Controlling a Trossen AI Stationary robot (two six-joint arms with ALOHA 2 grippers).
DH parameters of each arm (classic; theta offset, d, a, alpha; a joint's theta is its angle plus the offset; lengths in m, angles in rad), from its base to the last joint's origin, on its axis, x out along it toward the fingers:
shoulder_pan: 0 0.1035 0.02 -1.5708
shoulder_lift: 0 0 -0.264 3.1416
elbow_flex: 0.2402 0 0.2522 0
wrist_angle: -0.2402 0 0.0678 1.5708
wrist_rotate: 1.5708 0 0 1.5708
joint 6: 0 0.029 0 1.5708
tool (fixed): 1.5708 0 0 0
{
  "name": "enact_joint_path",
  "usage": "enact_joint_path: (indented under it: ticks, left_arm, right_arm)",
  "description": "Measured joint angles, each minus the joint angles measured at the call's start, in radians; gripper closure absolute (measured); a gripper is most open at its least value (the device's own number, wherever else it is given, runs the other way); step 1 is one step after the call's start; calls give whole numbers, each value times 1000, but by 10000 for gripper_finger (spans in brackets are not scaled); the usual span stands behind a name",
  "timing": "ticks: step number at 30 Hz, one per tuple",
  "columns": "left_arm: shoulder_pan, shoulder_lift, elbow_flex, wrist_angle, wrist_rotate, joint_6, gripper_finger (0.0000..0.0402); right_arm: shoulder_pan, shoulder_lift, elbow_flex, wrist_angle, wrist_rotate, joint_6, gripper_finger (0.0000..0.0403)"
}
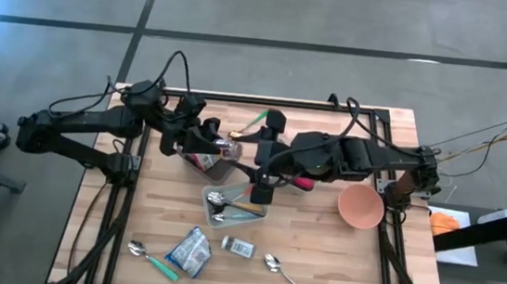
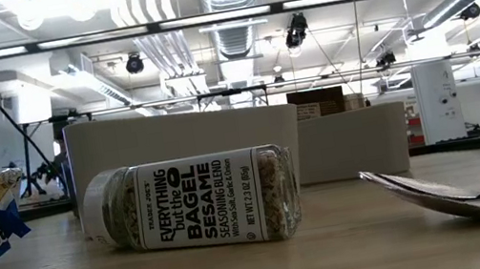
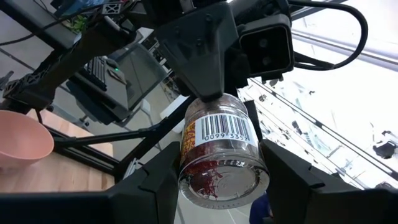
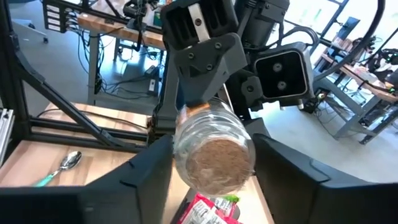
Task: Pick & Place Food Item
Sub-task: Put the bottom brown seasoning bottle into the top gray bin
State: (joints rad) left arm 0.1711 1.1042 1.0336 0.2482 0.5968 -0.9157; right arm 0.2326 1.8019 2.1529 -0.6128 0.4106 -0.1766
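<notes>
**Ana:** As you watch the arms from your desk, can you tell me where the jar is?

**Me:** I see it in the air, above the middle of the table, a little toward the edge that is at the top in the high view. It lies nearly level between the two arms.

**Ana:** Which one holds it?

**Me:** The left gripper holds it. Its two fingers press on the sides of the jar at the end with the barcode. I see red material inside through the glass bottom.

**Ana:** And the other one?

**Me:** The right gripper is around the other end, the end with the brown round face. If it really grips the jar or only stands around it, I cannot tell.

**Ana:** What stays on the table?

**Me:** A tray with cutlery is at the middle, just under the arms. A pink bowl is near the right edge. Along the opposite long edge I see a bag, a seasoning bottle lying on its side, and a spoon. The bottle is between the bag and the spoon, apart from both.
</notes>
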Motion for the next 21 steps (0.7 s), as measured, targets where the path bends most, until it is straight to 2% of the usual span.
enact_joint_path:
  ticks: [4,9,15,21]
  left_arm:
    - [0,0,0,1,1,0,224]
    - [0,0,0,12,1,-1,224]
    - [0,0,0,24,3,-8,224]
    - [-1,-1,-1,23,9,-9,224]
  right_arm:
    - [-1,0,0,2,0,0,233]
    - [-5,-1,-1,6,-30,2,235]
    - [-7,26,0,34,-35,9,187]
    - [-8,45,5,38,-38,1,224]
